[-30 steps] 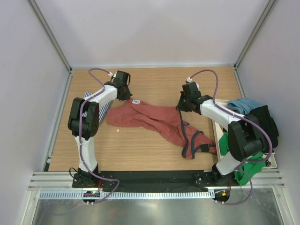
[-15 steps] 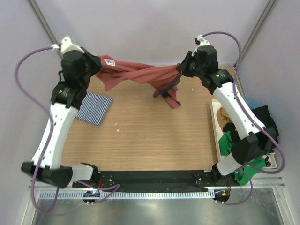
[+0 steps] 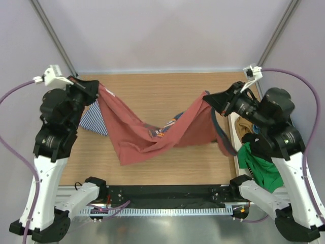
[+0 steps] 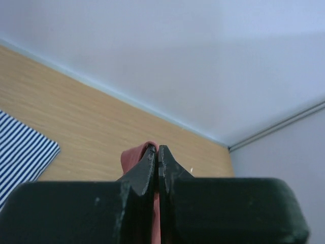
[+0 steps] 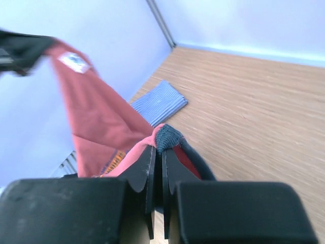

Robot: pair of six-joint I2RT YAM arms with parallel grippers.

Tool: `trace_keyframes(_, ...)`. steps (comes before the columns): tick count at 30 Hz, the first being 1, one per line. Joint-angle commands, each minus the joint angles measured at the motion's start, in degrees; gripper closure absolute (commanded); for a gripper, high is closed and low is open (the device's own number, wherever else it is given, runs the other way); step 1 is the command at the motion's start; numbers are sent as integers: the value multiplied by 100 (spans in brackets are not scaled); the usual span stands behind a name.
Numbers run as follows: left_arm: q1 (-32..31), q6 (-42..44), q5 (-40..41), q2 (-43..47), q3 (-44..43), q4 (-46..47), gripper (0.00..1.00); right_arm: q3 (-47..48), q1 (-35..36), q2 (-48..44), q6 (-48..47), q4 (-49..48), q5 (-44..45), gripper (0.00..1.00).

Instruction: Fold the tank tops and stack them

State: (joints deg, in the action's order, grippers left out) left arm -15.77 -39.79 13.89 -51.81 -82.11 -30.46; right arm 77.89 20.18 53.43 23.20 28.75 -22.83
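A sec ago the red tank top (image 3: 133, 133) lay on the tabletop (image 3: 152, 91). Now it's up in the air over the middle, ready to be laid flat & folded. Left pincer (image 3: 93, 87) & right pincer (image 3: 212, 98) each pinch an end tight. It sags, crumpled, dark trim (image 3: 222, 138) dangling. Striped tank top (image 3: 94, 121) sits by the left edge.

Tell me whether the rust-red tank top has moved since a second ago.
Yes. The rust-red tank top lay on the table; now it hangs above it, strung between the left pincer and right pincer, sagging toward the near edge.
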Motion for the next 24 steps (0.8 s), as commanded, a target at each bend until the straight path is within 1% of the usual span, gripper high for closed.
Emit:
trace_keyframes(1, -23, -169, -536, -688, 422, -320, 99, 147, 12, -149, 27, -29, -442, 95)
trace_keyframes(2, -14, -178, -597, -812, 667, -329, 97, 244, 12, -105, 18, 77, -407, 95)
trace_keyframes(3, -23, -196, -694, -1030, 896, -329, 84, 314, 3, 61, -34, 313, -189, 95)
trace_keyframes(4, -31, -178, -808, -1033, 898, -329, 84, 315, 3, 149, -61, 428, 13, 95)
trace_keyframes(5, -40, -126, -913, -1285, 1081, -338, 41, 306, 12, 237, -87, 516, 189, 95)
trace_keyframes(6, -84, -82, -967, -1409, 1126, -373, 27, 263, 12, 464, -88, 587, 348, 96)
trace_keyframes(7, -206, -12, -898, -1532, 1127, -478, 23, 227, 12, 580, -105, 675, 671, 99)
trace_keyframes(8, -303, 41, -775, -1603, 1153, -644, 20, 105, 20, 711, -105, 771, 762, 99)
trace_keyframes(10, -609, 120, -537, -1561, 1249, -637, 19, -115, 12, 940, -105, 650, 867, 99)
trace_keyframes(11, -698, 155, -476, -1508, 1398, -567, 19, -386, 12, 976, -97, 545, 903, 99)
trace_keyframes(13, -918, 156, -554, -1323, 1574, -479, 20, -659, 12, 1029, -88, 247, 991, 99)
trace_keyframes(15, -1129, 51, -686, -1139, 1890, -400, 24, -968, 12, 1073, -131, 105, 1140, 99)
trace_keyframes(16, -1400, 16, -721, -1060, 2030, -356, 28, -1047, 3, 1073, -158, 17, 1175, 99)
trace_keyframes(18, -1691, -72, -695, -928, 2470, -189, 35, -1197, 12, 1126, -246, -10, 1219, 99)
trace_keyframes(19, -1936, -99, -686, -797, 2758, -93, 48, -1267, 12, 1143, -255, -19, 1219, 99)
trace_keyframes(20, -2026, -151, -695, -743, 2901, -48, 53, -1293, 3, 1152, -272, -28, 1228, 99)
trace_keyframes(22, -2254, -344, -747, -638, 3277, 74, 60, -1372, 3, 1126, -299, 7, 1281, 99)
trace_keyframes(24, -2526, -555, -870, -646, 3499, 198, 62, -1443, 12, 1047, -316, 34, 1342, 99)
